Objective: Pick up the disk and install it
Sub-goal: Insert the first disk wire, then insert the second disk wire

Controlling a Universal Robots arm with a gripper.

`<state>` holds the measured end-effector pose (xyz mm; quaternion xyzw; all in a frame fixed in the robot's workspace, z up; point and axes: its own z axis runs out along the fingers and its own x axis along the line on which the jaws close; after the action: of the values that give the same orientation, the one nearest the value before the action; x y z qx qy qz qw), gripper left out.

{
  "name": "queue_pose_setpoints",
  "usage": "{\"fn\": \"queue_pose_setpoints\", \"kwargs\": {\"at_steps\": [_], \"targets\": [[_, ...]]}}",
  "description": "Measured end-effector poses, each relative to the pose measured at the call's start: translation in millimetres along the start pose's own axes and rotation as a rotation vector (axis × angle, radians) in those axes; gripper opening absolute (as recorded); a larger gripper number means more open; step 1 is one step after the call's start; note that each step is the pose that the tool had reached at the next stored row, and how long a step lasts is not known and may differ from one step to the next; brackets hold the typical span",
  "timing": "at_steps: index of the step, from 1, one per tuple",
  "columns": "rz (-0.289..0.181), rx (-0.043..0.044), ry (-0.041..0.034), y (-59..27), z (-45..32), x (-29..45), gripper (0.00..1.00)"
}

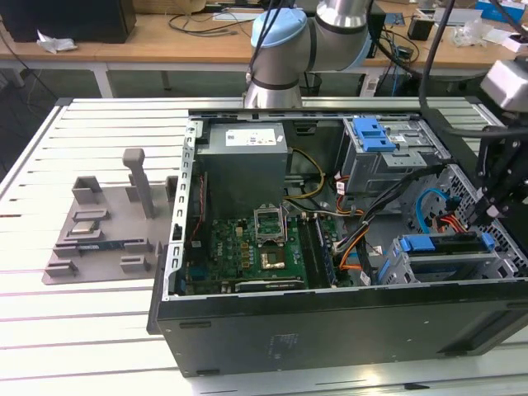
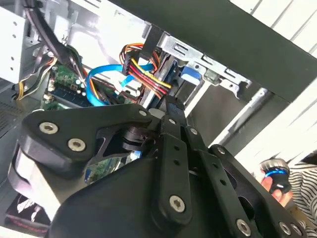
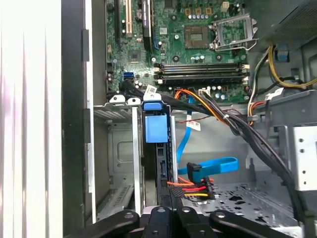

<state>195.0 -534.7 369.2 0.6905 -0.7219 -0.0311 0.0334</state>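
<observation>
The disk (image 1: 445,246), with blue side rails, sits on edge in the drive cage at the lower corner of the open computer case on the exterior view's right. In the first wrist view the disk (image 3: 157,148) appears edge-on, its blue tab facing the motherboard. My gripper (image 1: 483,213) hangs over the disk's outer end, where the red, yellow and black cable plug (image 3: 195,188) lies. Its black fingers (image 3: 159,218) are pressed together and shut, with nothing seen between them. In the second wrist view the fingertip (image 2: 171,111) reaches the disk's end; contact is hidden.
The case (image 1: 330,330) lies open on a slatted white table (image 1: 82,313). Blue and orange cables (image 3: 213,166) cross the bay beside the disk. A grey power-supply box (image 1: 247,165) and a second cage with a blue bracket (image 1: 371,136) stand farther back. A grey fixture (image 1: 107,227) lies outside. A person's hand (image 2: 275,181) shows nearby.
</observation>
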Motion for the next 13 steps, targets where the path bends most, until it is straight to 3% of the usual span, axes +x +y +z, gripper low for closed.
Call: {"fn": "queue_pose_setpoints", "kwargs": {"at_steps": [5,13], "targets": [[0.000,0.0000,-0.0001,1.4,-15.4,-0.2,0.11],[0.000,0.0000,0.0000,1.4,-15.7,-0.2,0.11]]}}
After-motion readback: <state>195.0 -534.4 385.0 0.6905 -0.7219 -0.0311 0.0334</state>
